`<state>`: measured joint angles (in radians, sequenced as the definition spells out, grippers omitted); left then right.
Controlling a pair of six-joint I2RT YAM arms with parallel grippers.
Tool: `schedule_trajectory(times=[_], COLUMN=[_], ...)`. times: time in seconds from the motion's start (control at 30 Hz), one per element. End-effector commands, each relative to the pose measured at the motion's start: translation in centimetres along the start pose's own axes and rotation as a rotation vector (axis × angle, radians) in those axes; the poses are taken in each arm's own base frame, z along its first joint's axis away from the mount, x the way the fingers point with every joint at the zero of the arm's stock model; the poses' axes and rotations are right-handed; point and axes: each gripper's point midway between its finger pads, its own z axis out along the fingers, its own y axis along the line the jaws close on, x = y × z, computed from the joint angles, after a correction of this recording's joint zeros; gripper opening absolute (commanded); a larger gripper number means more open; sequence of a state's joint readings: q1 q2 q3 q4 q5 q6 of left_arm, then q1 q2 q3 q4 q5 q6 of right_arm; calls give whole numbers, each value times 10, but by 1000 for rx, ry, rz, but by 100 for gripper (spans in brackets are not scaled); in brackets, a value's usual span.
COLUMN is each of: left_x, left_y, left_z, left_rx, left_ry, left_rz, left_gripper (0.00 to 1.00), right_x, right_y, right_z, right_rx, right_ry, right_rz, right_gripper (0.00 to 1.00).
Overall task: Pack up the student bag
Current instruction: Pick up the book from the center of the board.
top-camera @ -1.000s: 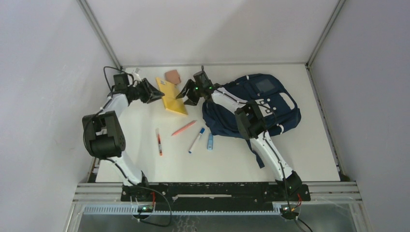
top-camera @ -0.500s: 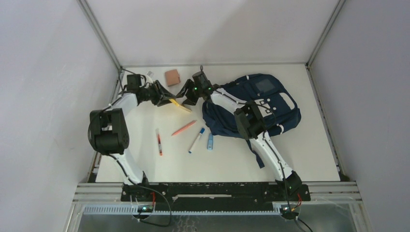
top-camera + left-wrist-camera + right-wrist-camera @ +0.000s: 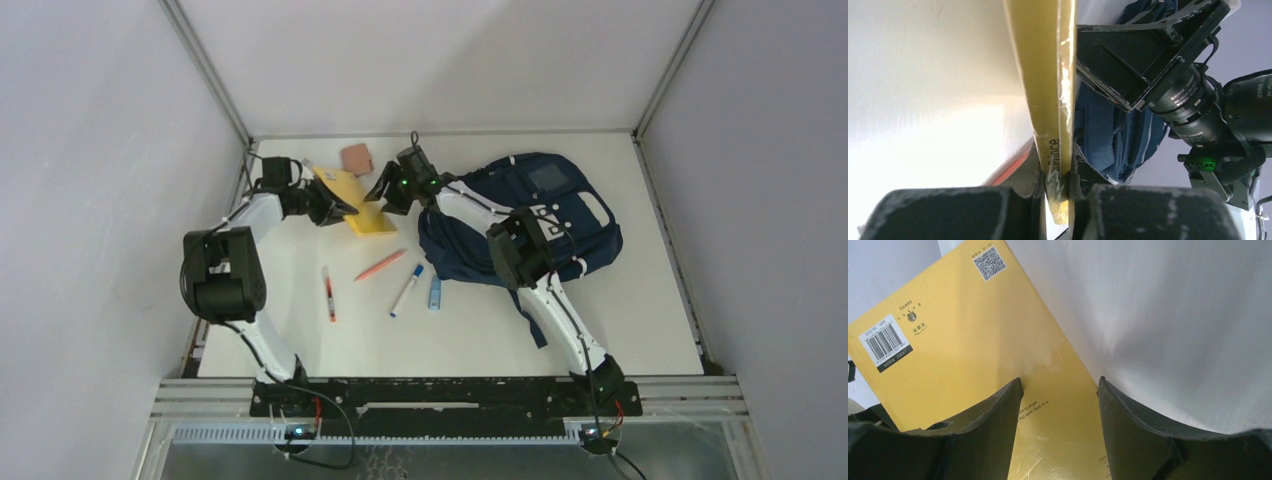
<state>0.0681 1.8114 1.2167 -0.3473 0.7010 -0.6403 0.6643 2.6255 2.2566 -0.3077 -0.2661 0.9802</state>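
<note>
Book (image 3: 372, 218) left of student bag (image 3: 575, 215), pens (image 3: 405, 290) before book.

You're looking at a robotics lab cell: a white worktop (image 3: 640, 310) boxed in by plain pale walls (image 3: 440, 60) and aluminium struts (image 3: 205, 70), with a metal mounting rail (image 3: 440, 392) along its near edge.

Bright, even light; glare washes out the table (image 3: 923, 135) up close.

I count one bag (image 3: 580, 235), one yellow book (image 3: 372, 220) and one brown block (image 3: 356, 158). There are four slim writing things: one red pen (image 3: 327, 293), one orange pen (image 3: 380, 265), one blue-white marker (image 3: 406, 290) and one light-blue stick (image 3: 435, 292). Two arms: left arm (image 3: 225, 280), right arm (image 3: 520, 250).
</note>
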Motion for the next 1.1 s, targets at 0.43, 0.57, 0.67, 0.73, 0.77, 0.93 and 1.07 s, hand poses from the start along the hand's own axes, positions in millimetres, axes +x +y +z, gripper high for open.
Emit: schedule_trajectory(times=[0.43,0.57,0.67,0.73,0.77,0.93,1.07], left_x=[43,54,70,84,90,115,127], left_y=[-47,-75,-104,-123,-131,-160,-170], left_z=[-64,-89,-111,-127,-135,-165,-177], left_rx=[25,114,239,335,374,533,599], left_ry=[-98,-120,-113,-112,-123,-137,-127], left_rz=[338,430,528,601,639,759,793], left_gripper=[0,0,0,0,0,0,0], right_x=[56,38,32,30,29,42,57], right_y=[73,88,92,91,91,104,117], right_z=[-100,-149,-182,-204,-215,-273,-296], right_rx=[-185,-272,-401,-486,-521,-727,-824], right_ry=[135,93,107,122,129,175,220], right_rz=[-268,-317,-295,-293,-299,-402,-488], right_gripper=[81,85,87,88,88,96,99])
